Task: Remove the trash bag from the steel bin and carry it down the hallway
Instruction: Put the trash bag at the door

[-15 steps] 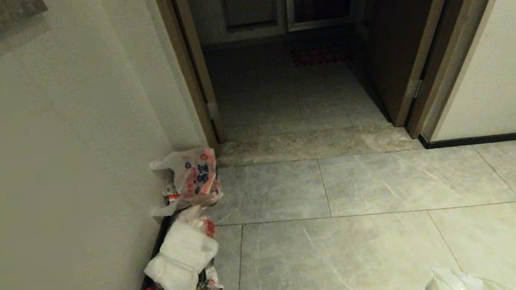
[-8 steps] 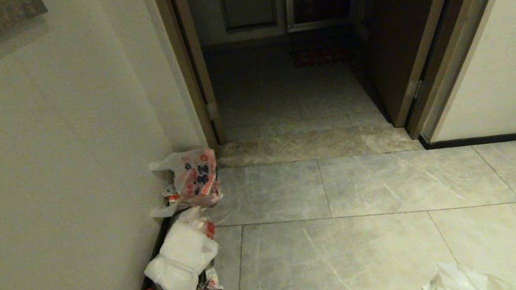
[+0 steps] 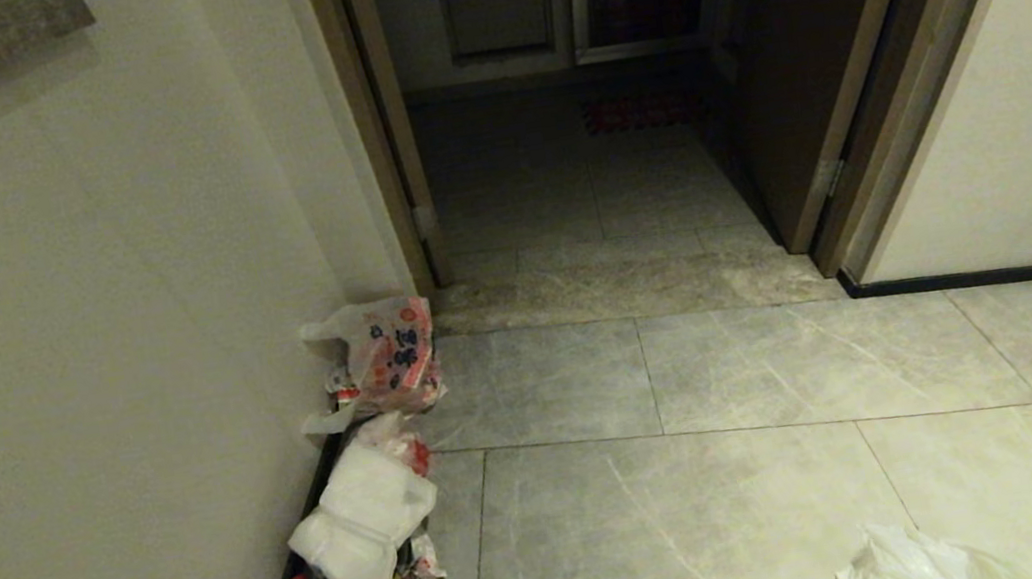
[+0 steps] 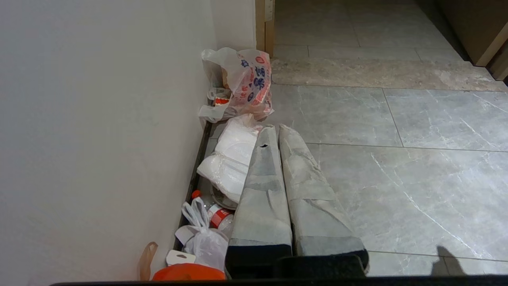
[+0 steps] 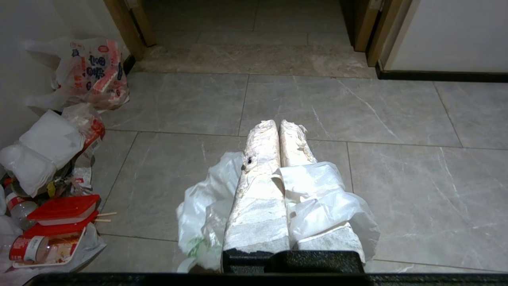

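1. Fingers of the right gripper [image 5: 278, 127] are pressed together and pinch the trash bag [image 5: 317, 198]; I judge this is for carrying it above the floor [image 3: 708, 505].
2. Plastic drapes around both fingers and hangs below them; in the head view it shows at 5 o'clock.
3. Fingers of the left gripper [image 4: 276, 133] are pressed together with nothing between, near the rubbish pile [image 3: 367, 522] at 7 o'clock.
4. Doorway [image 3: 580, 169] is at 12 o'clock.

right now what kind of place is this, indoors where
Most likely a home hallway by an open doorway: grey marbled floor tiles, plain cream walls and a dark brown door frame. Household rubbish, including a printed bag, is heaped on the floor along the left wall.
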Motion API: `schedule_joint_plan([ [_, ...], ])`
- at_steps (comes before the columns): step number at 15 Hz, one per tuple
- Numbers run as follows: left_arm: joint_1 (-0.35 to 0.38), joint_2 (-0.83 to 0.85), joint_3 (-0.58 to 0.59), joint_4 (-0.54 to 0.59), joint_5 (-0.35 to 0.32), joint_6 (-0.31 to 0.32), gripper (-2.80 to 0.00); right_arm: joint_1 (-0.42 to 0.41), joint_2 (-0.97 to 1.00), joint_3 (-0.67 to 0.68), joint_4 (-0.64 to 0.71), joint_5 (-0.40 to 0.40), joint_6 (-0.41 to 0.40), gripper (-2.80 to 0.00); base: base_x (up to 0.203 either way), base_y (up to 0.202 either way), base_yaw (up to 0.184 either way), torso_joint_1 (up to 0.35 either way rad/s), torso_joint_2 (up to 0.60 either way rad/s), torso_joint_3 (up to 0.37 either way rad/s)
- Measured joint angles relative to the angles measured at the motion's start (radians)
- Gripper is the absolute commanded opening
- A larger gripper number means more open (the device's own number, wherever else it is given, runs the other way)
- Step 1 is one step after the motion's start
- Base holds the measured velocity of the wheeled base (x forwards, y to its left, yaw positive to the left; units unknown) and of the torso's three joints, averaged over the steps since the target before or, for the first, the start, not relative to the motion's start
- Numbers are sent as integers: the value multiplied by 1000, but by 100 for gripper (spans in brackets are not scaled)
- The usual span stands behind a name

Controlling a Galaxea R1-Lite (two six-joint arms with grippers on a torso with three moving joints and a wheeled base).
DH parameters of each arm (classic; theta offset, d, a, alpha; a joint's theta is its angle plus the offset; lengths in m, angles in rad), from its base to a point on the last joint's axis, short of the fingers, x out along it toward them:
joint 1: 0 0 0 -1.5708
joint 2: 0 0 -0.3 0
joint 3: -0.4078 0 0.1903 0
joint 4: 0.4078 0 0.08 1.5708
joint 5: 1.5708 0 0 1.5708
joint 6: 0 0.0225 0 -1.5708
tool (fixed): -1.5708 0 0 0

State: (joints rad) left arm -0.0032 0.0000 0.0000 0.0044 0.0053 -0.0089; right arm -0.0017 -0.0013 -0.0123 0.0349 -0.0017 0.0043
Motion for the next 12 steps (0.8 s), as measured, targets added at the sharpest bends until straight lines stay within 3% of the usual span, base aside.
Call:
schedule_joint_plan([
  [10,0,0,0,1,0,0,-280,0,0,0,0,0,0,-280,0,0,0,0,0,0],
  [12,-1,0,0,0,1,0,-280,-1,0,0,0,1,0,-280,2,10,-142,2,0,7],
])
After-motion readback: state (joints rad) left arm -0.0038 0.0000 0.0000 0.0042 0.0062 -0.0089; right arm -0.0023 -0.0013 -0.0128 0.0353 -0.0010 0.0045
